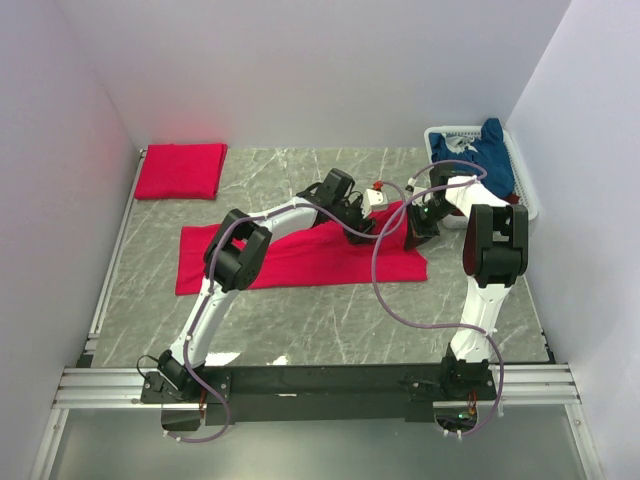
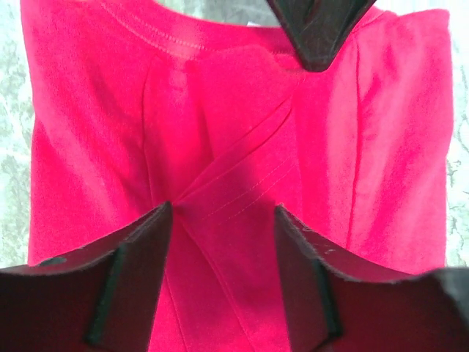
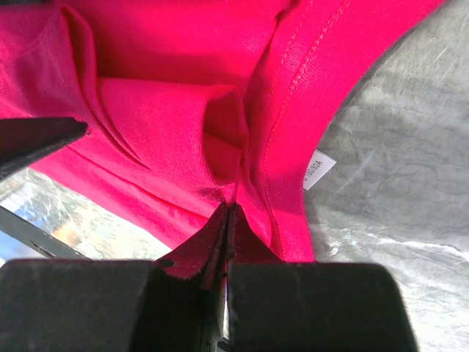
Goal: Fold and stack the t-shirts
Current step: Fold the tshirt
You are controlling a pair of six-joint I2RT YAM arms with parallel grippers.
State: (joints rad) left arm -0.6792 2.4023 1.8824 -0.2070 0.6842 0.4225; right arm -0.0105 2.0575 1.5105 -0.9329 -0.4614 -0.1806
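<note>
A bright red t-shirt [image 1: 290, 262] lies spread flat across the middle of the table, its collar end towards the right. My left gripper [image 1: 362, 225] hangs open over the collar end; in the left wrist view [image 2: 223, 213] its fingers stand apart above creased red cloth [image 2: 95, 132]. My right gripper [image 1: 420, 228] is shut on a pinch of the same shirt by the collar, seen in the right wrist view [image 3: 229, 209], with the cloth [image 3: 161, 44] bunched and lifted. A folded red t-shirt [image 1: 180, 170] lies at the back left. A navy t-shirt [image 1: 485, 155] lies in the basket.
A white basket [image 1: 522, 185] stands at the back right against the wall. White walls close in the table on the left, back and right. The shirt's white label [image 3: 319, 169] hangs by the collar seam over grey marble tabletop [image 3: 396, 183].
</note>
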